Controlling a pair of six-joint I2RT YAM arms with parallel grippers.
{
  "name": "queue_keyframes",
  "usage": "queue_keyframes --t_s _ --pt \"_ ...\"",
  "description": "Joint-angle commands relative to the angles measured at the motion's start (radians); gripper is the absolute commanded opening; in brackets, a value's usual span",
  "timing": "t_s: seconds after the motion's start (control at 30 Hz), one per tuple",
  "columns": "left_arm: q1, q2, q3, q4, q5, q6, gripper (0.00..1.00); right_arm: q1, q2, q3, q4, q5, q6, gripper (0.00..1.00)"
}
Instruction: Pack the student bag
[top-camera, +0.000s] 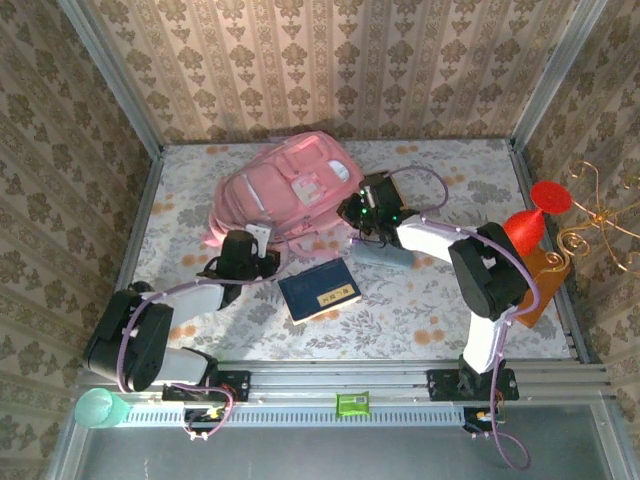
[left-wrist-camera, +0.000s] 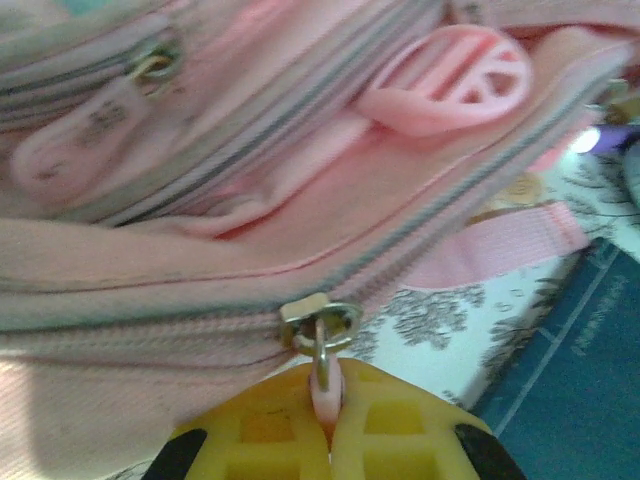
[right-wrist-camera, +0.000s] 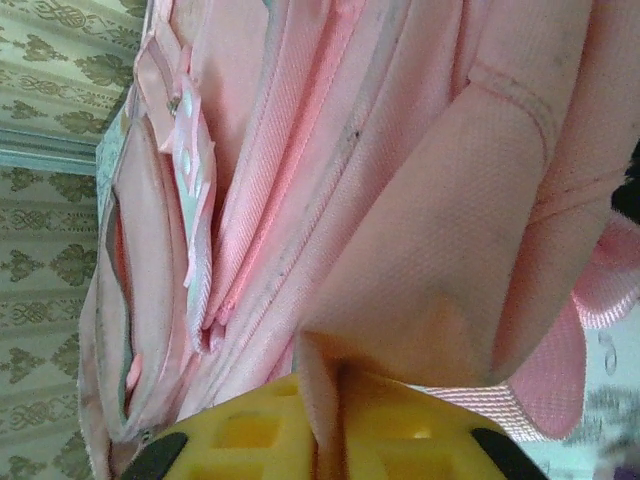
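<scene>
Left claw (left-wrist-camera: 328, 432) clamps the student bag's (left-wrist-camera: 200, 250) zipper pull (left-wrist-camera: 323, 388); right claw (right-wrist-camera: 322, 420) pinches its fabric.

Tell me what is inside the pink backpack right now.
Its inside is hidden: only pink fabric and zips show on the student bag. The left gripper pinches a zipper pull. The blue book lies outside, on the table.

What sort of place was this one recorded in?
Probably a staged robot test cell dressed as a home room: damask wallpaper panels held in bare metal frame posts, a floral-clothed table, and an aluminium mounting rail along its near edge.
</scene>
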Motion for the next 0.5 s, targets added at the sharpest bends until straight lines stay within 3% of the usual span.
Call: queue_keyframes --t_s 0.0,0.27,0.47 --pt "-0.05 0.021 0.062 0.007 0.061 -0.012 0.0 -0.054 0.025 0.096 -0.087 -0.072 -0.123 0.26" --pt "-0.118 0.079 0.139 0.022 0.05 -0.043 0.0 -0.085 -0.045 0.098 -0.302 -0.182 -0.289 0.69" --pt "-0.132 0.107 0.139 0.029 0.047 -0.036 0.0 -0.004 -0.087 -0.062 -0.127 -0.26 -0.131 0.91"
